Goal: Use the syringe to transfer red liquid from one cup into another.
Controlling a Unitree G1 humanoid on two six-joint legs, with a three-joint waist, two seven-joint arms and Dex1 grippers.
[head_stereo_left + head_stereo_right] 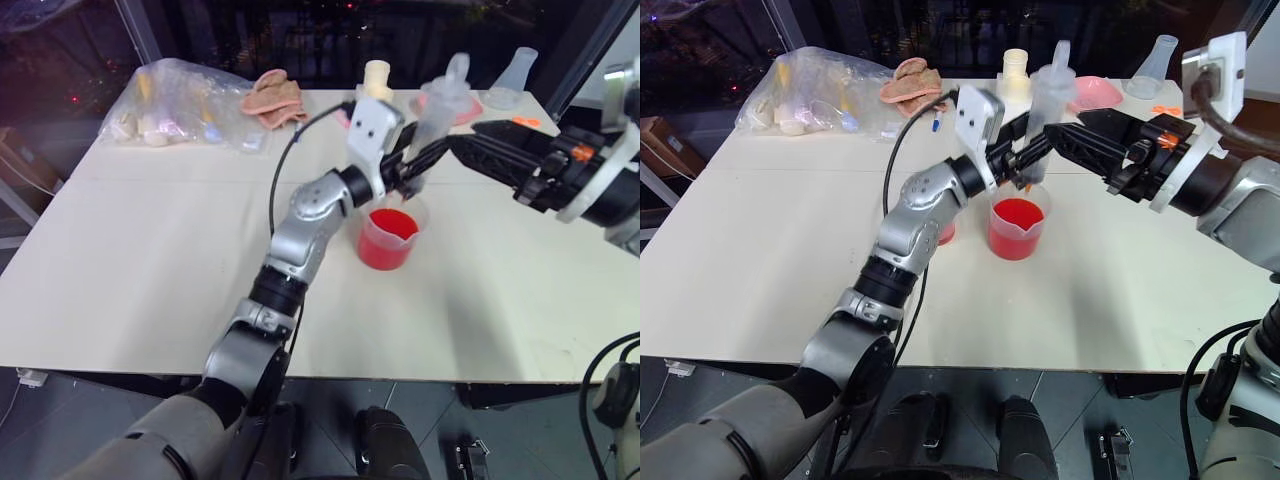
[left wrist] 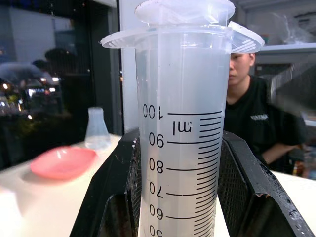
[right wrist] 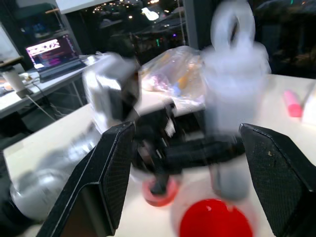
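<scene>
In the middle of the head views, our left gripper (image 1: 1028, 160) is closed tight on the barrel of the syringe (image 1: 1045, 110), which stands upright with its small orange tip just above the big beaker (image 1: 1018, 228) of red liquid (image 1: 1017, 214). Our right gripper (image 1: 1065, 135) comes in from the right of the frame with its fingers spread wide, holding nothing, just beside the syringe. The smaller cup (image 1: 945, 233) is partly hidden behind our left arm, left of the beaker.

We judge the syringe light and stiff, but its smooth clear plastic may slip, so the barrel between the graduations and the flange is a good place to hold. The plunger top, with its ring, is the place for the other gripper. The beaker looks light and could tip if we push it.
</scene>
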